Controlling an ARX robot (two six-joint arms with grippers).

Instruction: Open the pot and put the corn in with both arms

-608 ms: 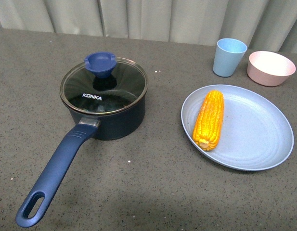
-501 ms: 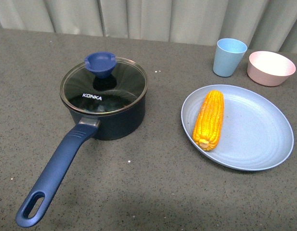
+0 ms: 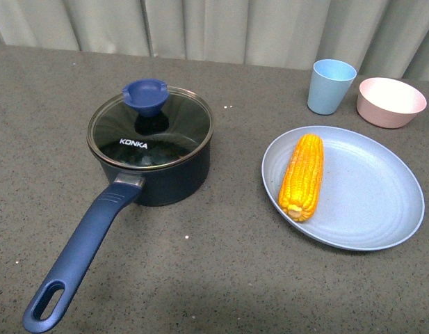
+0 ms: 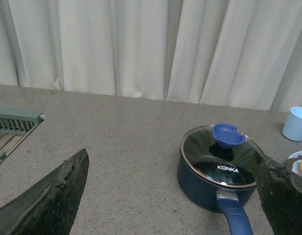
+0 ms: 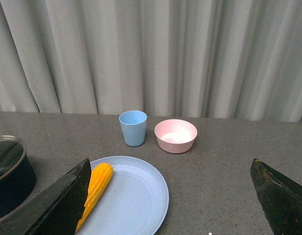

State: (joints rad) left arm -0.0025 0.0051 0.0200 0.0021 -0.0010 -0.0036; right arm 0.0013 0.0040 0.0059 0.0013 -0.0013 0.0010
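Front view: pot with glass lid on sits left on the grey table, corn lies on blue plate well to its right; wrist views show left gripper and right gripper spread wide, empty.

I see the pot, a dark navy saucepan, upright on the left half of the worktop and closed under its glass lid. Its long slotted handle points toward the near left corner. The corn, a husked yellow-orange cob, lies flat on a blue plate nearer the right edge, well apart from the pot.
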